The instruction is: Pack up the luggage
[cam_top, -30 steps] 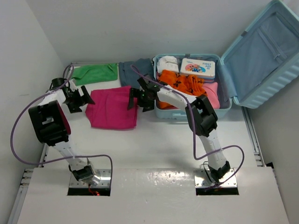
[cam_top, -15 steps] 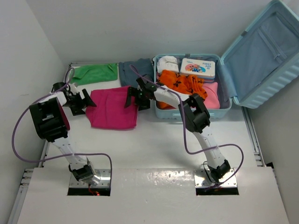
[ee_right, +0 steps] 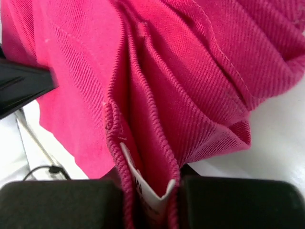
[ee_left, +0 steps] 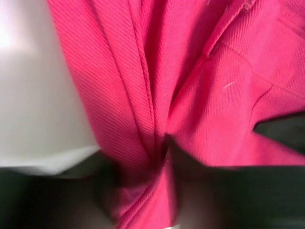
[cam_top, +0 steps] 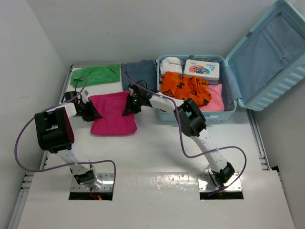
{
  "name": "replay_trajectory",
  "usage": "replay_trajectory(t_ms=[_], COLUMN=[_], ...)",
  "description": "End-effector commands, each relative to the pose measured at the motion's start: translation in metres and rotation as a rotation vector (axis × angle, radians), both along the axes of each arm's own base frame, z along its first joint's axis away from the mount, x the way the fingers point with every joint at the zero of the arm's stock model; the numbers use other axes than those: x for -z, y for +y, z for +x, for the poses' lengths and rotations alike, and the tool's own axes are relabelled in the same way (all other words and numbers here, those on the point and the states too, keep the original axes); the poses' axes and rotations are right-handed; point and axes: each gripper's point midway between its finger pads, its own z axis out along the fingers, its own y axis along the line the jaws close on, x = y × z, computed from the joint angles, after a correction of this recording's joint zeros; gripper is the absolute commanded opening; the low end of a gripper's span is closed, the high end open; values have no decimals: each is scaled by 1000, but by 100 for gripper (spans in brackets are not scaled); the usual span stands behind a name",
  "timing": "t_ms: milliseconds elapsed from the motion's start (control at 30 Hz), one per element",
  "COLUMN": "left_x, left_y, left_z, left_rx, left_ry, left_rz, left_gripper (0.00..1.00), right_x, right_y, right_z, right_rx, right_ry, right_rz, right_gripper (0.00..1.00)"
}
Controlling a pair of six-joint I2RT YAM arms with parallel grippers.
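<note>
- Magenta garment [cam_top: 114, 115] is gathered at its left edge by the left gripper [cam_top: 91, 111]. In the wrist view the cloth is seen bunched between the narrowed jaws, so a pinch on it is judged taken.
- Beyond that gripper a green cloth [cam_top: 95, 75] is seen lying on the table [cam_top: 157, 143], apart from it.
- At the garment's right edge the right gripper [cam_top: 129, 106] is clamped on a fold, with a white label caught between its fingers [ee_right: 57, 205].
- The step in hand is judged to be a two-armed pickup of the garment. An even lift by both arms and a carry to the right are called for next, without the cloth being stretched or dropped.
- Just beyond the right gripper a grey-blue garment [cam_top: 140, 71] is seen against the case's left wall.
- To the right of the right gripper the luggage [cam_top: 228, 110] is lying open on the table with its lid raised. Inside it are seen a white roll [cam_top: 170, 63], a first-aid box [cam_top: 201, 69], an orange garment [cam_top: 183, 88] and a pink item [cam_top: 217, 98].
</note>
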Motion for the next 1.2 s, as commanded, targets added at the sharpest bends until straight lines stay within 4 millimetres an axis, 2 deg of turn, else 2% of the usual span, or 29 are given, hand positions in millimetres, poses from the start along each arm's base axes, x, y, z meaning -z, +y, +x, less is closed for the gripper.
replay_trajectory(t_ms=[0, 33, 67, 100, 133, 167, 233, 267, 300, 333, 400, 433, 467, 500, 533, 600, 633, 667, 733, 767, 833, 867, 900, 933, 967, 1000, 1033, 1067, 1167], left_x=[-6, -15, -25, -36, -59, -77, -130, -150, -179, -197, -243, -257, -274, -290, -306, -337, -354, -354, -370, -362, -359, -369, -353, -346, -351, -345, -319, -323, -301], left_y=[-25, -26, -27, -29, -30, -32, -34, -47, -54, -63, -94, -106, -118, -140, -152, -176, -199, -214, -253, -272, -301, -326, -344, -356, -376, -387, -404, -418, -450], left_z=[-38, -38, -36, -36, -35, -31, -20, -18, -11, -10, -8, -8, -4, -7, -6, -4, -10, -1, -4, 6, 9, 3, 12, 14, 11, 14, 26, 27, 48], left_rx=[12, 15, 24, 30, 39, 53, 65, 107, 126, 148, 211, 234, 262, 291, 308, 345, 376, 391, 453, 473, 523, 546, 568, 585, 607, 622, 629, 646, 649], left_ry=[68, 39, 5, -21, -87, -144, -292, -343, -412, -452, -561, -596, -658, -697, -746, -869, -916, -927, -965, -954, -963, -988, -972, -962, -978, -971, -928, -938, -924], left_rz=[-93, -112, -115, -116, -103, -101, -63, -74, -66, -66, -90, -105, -116, -144, -152, -172, -191, -198, -234, -243, -235, -255, -247, -241, -259, -265, -252, -265, -259], left_gripper=[24, 17, 6, 2, 0, 0, 0, 0, 0, 0, 0, 0, 0, 0, 0, 0, 0, 0, 0, 0, 0, 0, 0, 0, 0, 0, 0, 0, 0], right_x=[-42, -69, -76, -99, -109, -148, -171, -183, -220, -228, -268, -285, -292, -288, -318, -318, -337, -333, -347, -345, -349, -355, -355, -342, -348, -344, -330, -328, -296], right_y=[25, 24, 18, 15, 11, 7, -4, -14, -25, -34, -63, -74, -87, -103, -118, -153, -168, -197, -228, -264, -290, -324, -335, -346, -374, -384, -390, -418, -453], right_z=[-16, -13, -8, -4, 0, 2, 5, 11, 9, 8, 11, 5, 10, 14, 6, 20, 13, 25, 24, 37, 36, 40, 41, 41, 44, 45, 44, 48, 49], right_rx=[-133, -136, -128, -137, -133, -142, -147, -137, -130, -125, -110, -119, -109, -84, -75, -21, -4, 32, 79, 129, 165, 216, 220, 221, 280, 280, 273, 326, 369], right_ry=[-61, -99, -113, -164, -183, -251, -299, -326, -374, -376, -459, -492, -523, -525, -584, -614, -651, -668, -710, -728, -733, -758, -773, -757, -776, -780, -758, -758, -724], right_rz=[123, 151, 153, 170, 176, 211, 205, 207, 232, 222, 225, 220, 206, 172, 181, 123, 120, 64, 26, -25, -56, -99, -122, -147, -169, -187, -206, -235, -283], right_gripper=[0, 0, 0, 0, 0, 0, 0, 0, 0, 0, 0, 0, 0, 0, 0, 0, 0, 0, 0, 0, 0, 0, 0, 0, 0, 0, 0, 0, 0])
